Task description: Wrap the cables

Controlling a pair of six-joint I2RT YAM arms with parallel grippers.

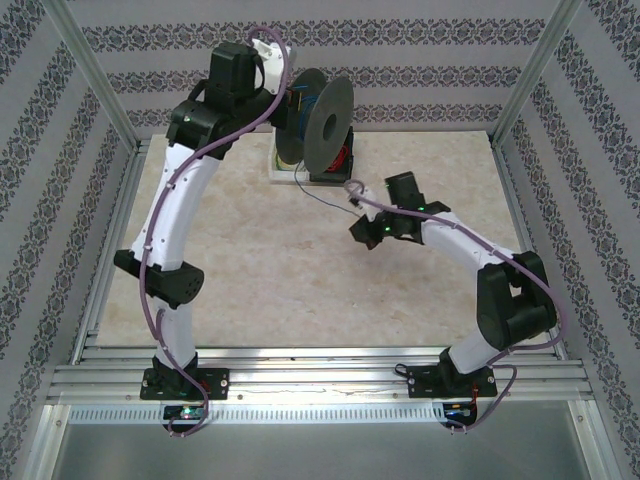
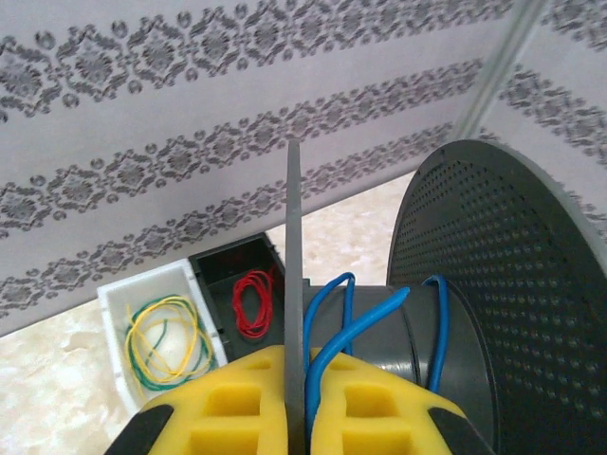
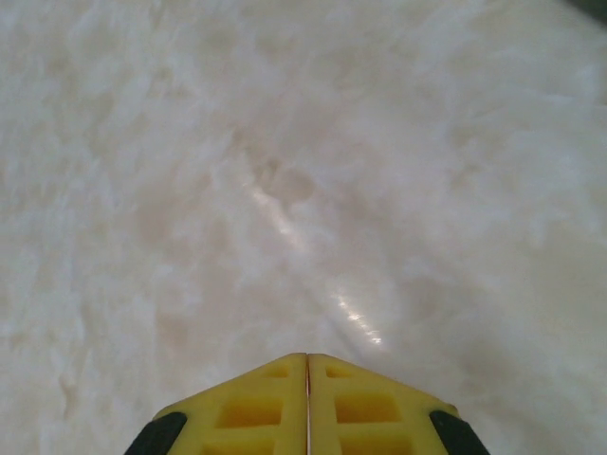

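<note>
Nearest, the right gripper hangs over the pale marbled table with its yellow fingers pressed flat together and the blue cable between them. Farther back, the left gripper is closed to a narrow slit against the black spool. One grey flange stands edge-on in that slit, and the blue cable comes out beside the right finger, apparently pinched there. The cable is a smooth, bright blue strand, thin against the drum. It rises in loose arcs and lies in a few slack, separate turns around the grey hub. Beyond the spool a white tray of yellow and green wire sits beside a black bin holding a red coil.
</note>
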